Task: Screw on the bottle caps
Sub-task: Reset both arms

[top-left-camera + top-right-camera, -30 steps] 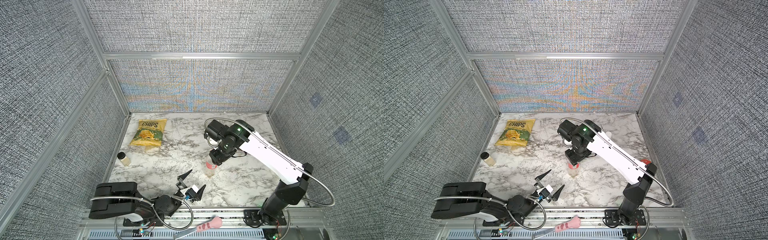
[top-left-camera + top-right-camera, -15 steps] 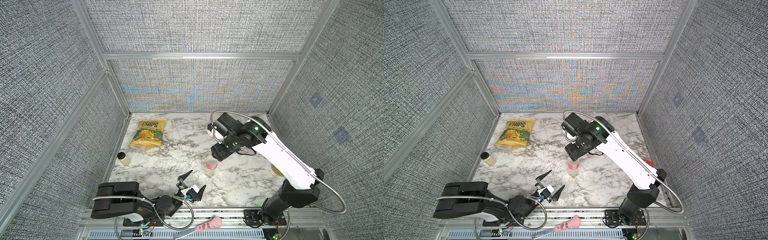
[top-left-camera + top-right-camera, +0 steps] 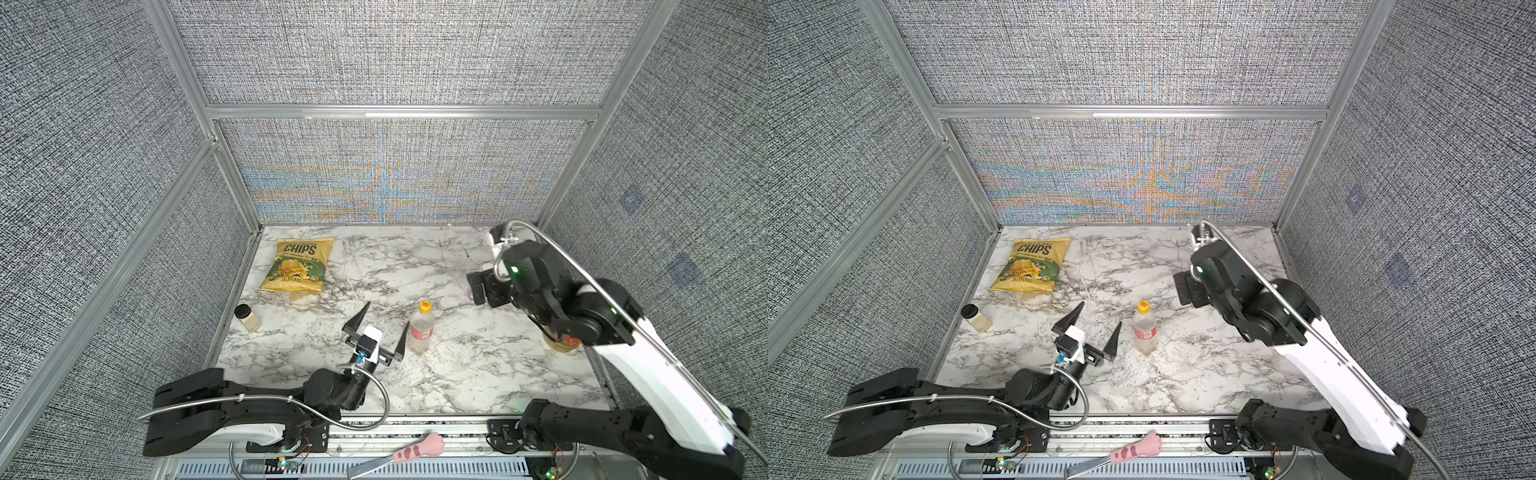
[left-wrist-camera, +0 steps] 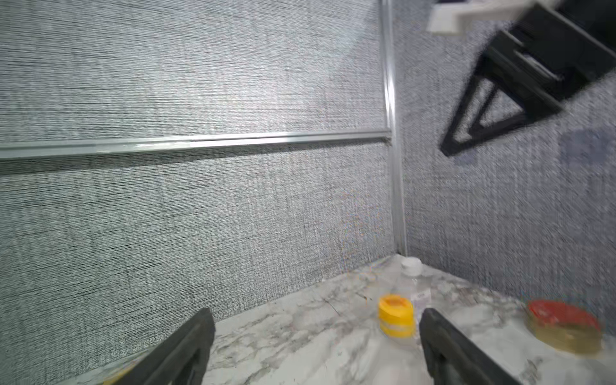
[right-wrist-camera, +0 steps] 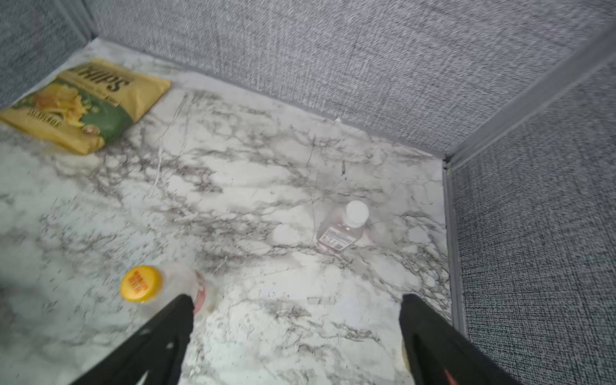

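The taller clear bottle [image 3: 422, 330] with a red label stands mid-table, and the orange-yellow cap [image 3: 424, 306] sits on its neck; both top views show it. My left gripper [image 3: 387, 313] is open just left of it, the right finger well above the table and short of the bottle, with nothing held. In the left wrist view the orange-yellow cap [image 4: 396, 315] shows just inside that finger. The squarish pink-tinted bottle [image 5: 341, 231] stands near the back right corner with the white cap [image 5: 356, 211] on it. My right gripper [image 5: 296, 298] hangs open and empty above the table between the two bottles.
A chips bag [image 3: 297, 266] lies at the back left. A small black-lidded jar [image 3: 247, 318] stands by the left wall. A red-lidded tin [image 3: 561, 343] sits under my right arm. A pink-handled tool [image 3: 415, 446] rests on the front rail.
My right gripper opened, let go of the orange-yellow cap and pulled up and away to the right. My left gripper rose and tilted up.
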`<state>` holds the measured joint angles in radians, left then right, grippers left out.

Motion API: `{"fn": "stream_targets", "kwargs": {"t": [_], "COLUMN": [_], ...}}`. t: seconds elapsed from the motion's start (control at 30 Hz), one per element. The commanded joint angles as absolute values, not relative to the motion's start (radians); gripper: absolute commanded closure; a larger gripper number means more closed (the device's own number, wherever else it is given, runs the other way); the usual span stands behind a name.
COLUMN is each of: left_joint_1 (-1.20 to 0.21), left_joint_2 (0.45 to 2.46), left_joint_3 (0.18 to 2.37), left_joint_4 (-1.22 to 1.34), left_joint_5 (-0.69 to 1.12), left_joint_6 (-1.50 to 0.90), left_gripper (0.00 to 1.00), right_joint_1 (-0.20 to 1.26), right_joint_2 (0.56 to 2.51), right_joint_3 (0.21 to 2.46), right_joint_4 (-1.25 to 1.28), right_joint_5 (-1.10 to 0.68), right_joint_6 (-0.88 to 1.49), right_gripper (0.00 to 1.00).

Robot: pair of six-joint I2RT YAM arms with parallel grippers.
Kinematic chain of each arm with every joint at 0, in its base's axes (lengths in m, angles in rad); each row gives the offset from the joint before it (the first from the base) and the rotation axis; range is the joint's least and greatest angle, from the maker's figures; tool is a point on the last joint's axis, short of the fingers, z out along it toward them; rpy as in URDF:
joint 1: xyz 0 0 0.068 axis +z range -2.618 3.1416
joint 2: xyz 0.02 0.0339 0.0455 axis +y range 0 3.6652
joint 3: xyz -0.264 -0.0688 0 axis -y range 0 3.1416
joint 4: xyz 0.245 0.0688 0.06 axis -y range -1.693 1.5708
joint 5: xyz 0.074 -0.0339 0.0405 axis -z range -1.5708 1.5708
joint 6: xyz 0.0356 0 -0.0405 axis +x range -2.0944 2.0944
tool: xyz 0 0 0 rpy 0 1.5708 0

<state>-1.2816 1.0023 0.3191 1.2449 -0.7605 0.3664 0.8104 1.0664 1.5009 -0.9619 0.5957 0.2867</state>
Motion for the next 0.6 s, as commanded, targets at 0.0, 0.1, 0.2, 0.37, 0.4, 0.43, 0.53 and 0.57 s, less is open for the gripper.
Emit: {"fn": "stream_targets", "kwargs": {"t": [0.0,0.1,0.2,0.37,0.4,0.43,0.53,0.57], "left_joint_1": [-1.133,-0.968,-0.817,-0.571,-0.512,-0.457,-0.347,-0.324], "left_joint_2": [0.824,0.706,0.687,0.685,0.685,0.688,0.725,0.739], "left_joint_3": [0.426,0.496,0.562,0.541,0.53,0.519,0.459,0.439], "left_joint_4": [0.717,0.526,0.362,0.334,0.332,0.327,0.372,0.395], "left_joint_5": [-0.64,-0.595,-0.57,-0.504,-0.496,-0.461,-0.418,-0.409], "left_joint_6": [0.048,-0.015,-0.024,-0.064,-0.095,-0.113,-0.124,-0.114], "left_gripper": [0.03,0.03,0.03,0.03,0.03,0.03,0.03,0.03], "right_joint_1": [0.76,0.655,0.52,0.268,0.221,0.176,0.077,0.059], "right_joint_2": [0.935,0.854,0.833,0.844,0.849,0.859,0.925,0.943], "right_joint_3": [1.289,1.134,1.03,0.862,0.824,0.792,0.718,0.696], "right_joint_4": [-0.481,-0.313,-0.221,-0.087,-0.038,0.004,0.103,0.113], "right_joint_5": [0.744,0.774,0.759,0.652,0.629,0.604,0.51,0.488], "right_joint_6": [0.173,0.135,0.132,0.185,0.193,0.195,0.145,0.126], "right_gripper": [0.01,0.01,0.01,0.01,0.01,0.01,0.01,0.01]}}
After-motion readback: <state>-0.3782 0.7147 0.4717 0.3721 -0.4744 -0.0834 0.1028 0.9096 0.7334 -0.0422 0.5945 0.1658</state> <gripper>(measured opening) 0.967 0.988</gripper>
